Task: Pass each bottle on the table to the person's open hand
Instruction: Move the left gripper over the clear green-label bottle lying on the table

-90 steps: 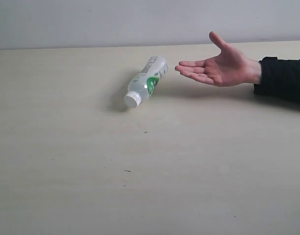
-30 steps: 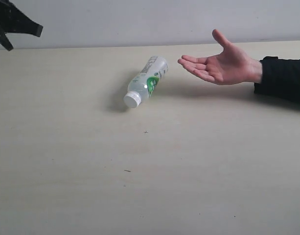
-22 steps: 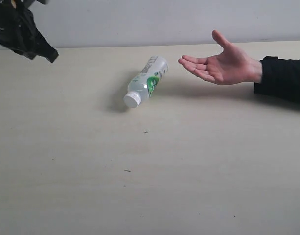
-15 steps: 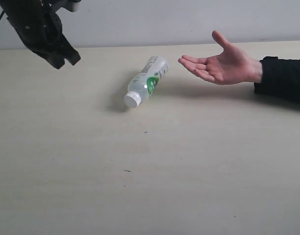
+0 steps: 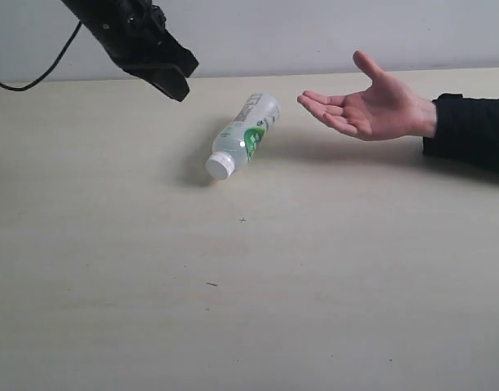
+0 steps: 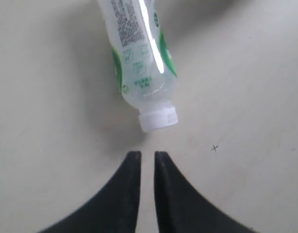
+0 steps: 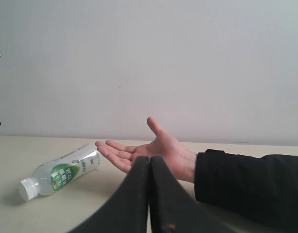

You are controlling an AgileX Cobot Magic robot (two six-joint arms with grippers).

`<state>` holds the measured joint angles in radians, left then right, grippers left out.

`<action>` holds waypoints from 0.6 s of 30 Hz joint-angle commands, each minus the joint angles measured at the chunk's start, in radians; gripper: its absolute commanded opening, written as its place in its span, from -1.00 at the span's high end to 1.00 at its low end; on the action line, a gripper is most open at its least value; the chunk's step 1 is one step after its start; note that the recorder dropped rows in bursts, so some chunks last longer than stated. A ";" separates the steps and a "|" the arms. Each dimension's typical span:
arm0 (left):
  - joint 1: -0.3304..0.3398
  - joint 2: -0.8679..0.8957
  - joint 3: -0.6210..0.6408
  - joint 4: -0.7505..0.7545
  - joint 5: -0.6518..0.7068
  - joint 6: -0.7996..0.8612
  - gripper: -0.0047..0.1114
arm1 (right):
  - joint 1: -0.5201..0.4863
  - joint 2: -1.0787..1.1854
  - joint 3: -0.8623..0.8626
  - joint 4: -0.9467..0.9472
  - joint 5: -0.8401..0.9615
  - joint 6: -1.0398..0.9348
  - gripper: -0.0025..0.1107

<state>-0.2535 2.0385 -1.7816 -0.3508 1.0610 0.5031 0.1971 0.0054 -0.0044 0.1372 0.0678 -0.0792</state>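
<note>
Clear plastic bottle (image 5: 242, 135), white cap, green label, lies sideways on the pale table (image 5: 249, 293), upper centre, left of the bare open hand (image 5: 371, 110). Probably light, slick, crushable: take its middle. Left end effector (image 6: 148, 156) barely parted, empty; right end effector (image 7: 149, 162) closed.

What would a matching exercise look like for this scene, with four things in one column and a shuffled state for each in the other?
Things:
1. bottle
2. person's open hand
3. left end effector
4. right end effector

States:
A. fingers pressed together, holding nothing
B. lying on its side on the table
C. fingers a narrow gap apart, hovering near the bottle
D. palm up, fingers spread

Pairs: 1-B, 2-D, 3-C, 4-A
</note>
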 commanded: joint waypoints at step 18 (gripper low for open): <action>-0.108 0.079 -0.074 0.143 -0.159 -0.199 -0.15 | 0.001 -0.005 0.004 -0.005 -0.007 -0.003 0.96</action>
<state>-0.3584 2.1157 -1.8487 -0.2029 0.8861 0.3319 0.1971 0.0054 -0.0044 0.1372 0.0678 -0.0792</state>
